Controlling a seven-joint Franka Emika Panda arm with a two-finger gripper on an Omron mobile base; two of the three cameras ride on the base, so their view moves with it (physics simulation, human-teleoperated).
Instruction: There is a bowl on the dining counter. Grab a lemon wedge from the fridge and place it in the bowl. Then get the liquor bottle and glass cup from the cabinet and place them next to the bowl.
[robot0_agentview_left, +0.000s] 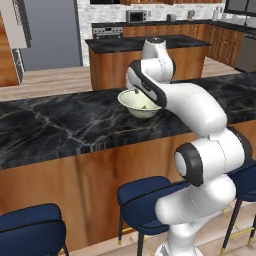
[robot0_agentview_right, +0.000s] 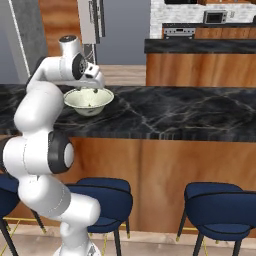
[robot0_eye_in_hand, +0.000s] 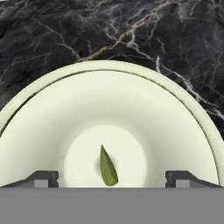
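We find the long black white-veined marble counter (robot0_agentview_left: 60, 125) carrying the shallow pale whitish-green bowl (robot0_eye_in_hand: 109, 113). The tool (robot0_eye_in_hand: 111, 179) hangs directly above that bowl, jaws spread wide and empty. The small green lemon wedge (robot0_eye_in_hand: 108, 168) lies at the bowl's centre. We judge that a careless withdrawal could clip the rim and shift the bowl.

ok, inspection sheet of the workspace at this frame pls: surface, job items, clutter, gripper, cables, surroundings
Surface: dining counter, black veined marble over wood.
Job's things: bowl upright on the counter; lemon wedge lying in its bottom, free of the fingers. Bottle and cup: nothing seen.
Clutter: nothing seen beside the bowl.
Gripper: gripper open, above the bowl, fingers wide on either side of the wedge.
Cables: nothing seen.
Surroundings: blue stools under the counter; fridge behind; kitchen counter with microwave at the back.
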